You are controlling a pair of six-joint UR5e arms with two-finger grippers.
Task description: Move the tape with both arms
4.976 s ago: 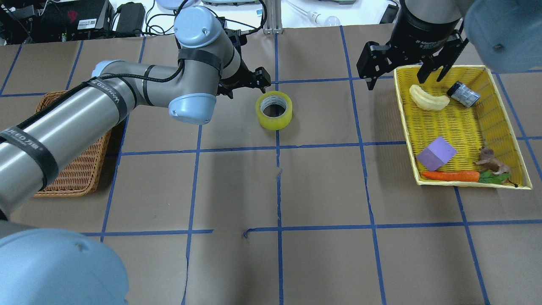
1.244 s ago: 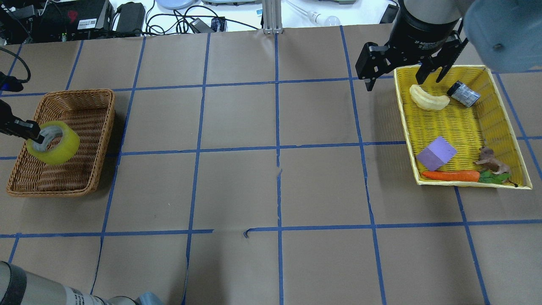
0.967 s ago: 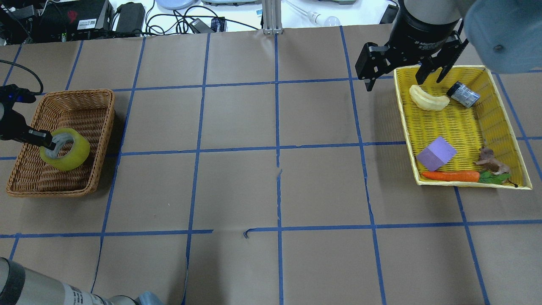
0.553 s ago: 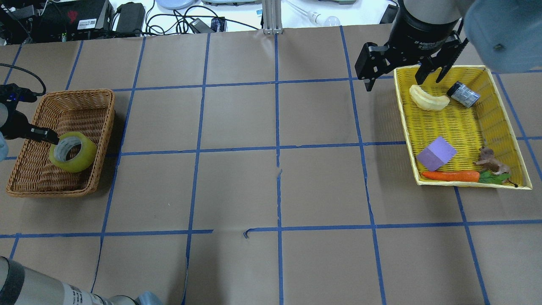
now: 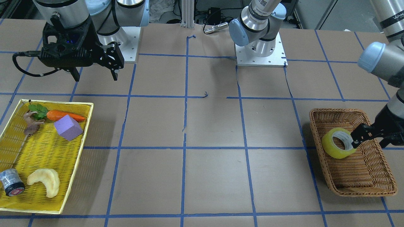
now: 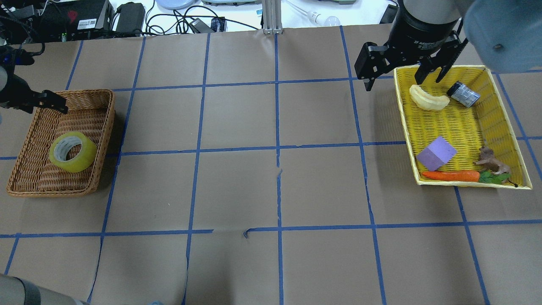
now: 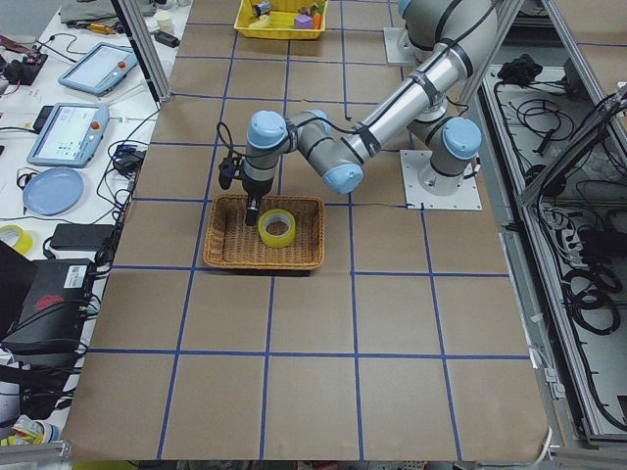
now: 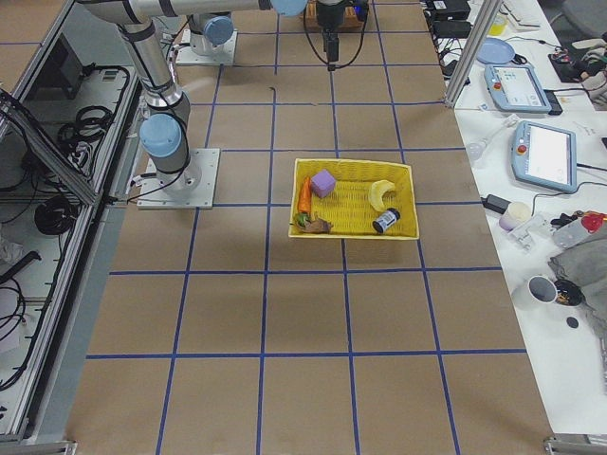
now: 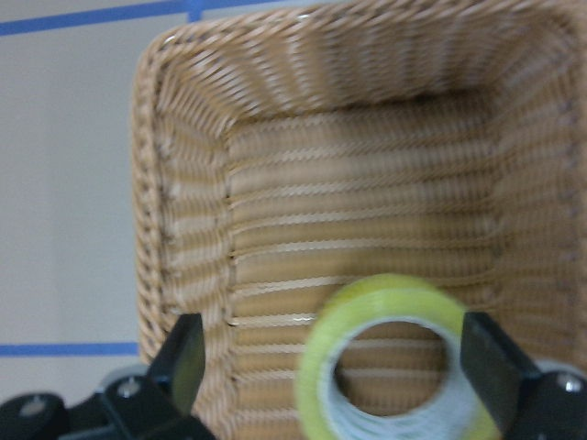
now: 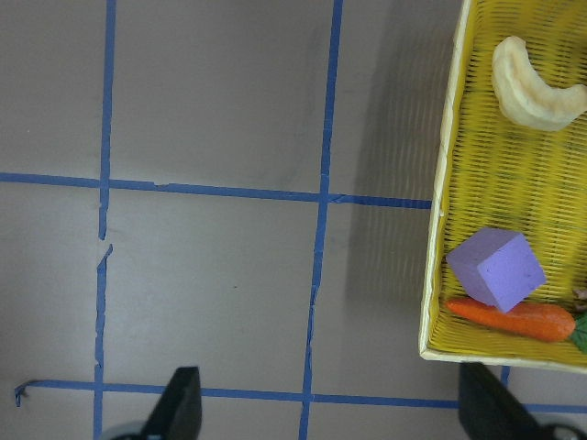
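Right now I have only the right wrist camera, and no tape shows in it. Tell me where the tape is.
Observer: The tape lies flat inside the wicker basket, on the robot's left side.
Operator: Report the left gripper.
Observer: The left gripper is open, its fingers spread wide above the basket and holding nothing.
Operator: Name whatever my view cuts off in the yellow tray.
Observer: A small grey and black can lies on its side next to the crescent toy.

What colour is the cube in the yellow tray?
The cube is light purple; the right wrist view shows it best.
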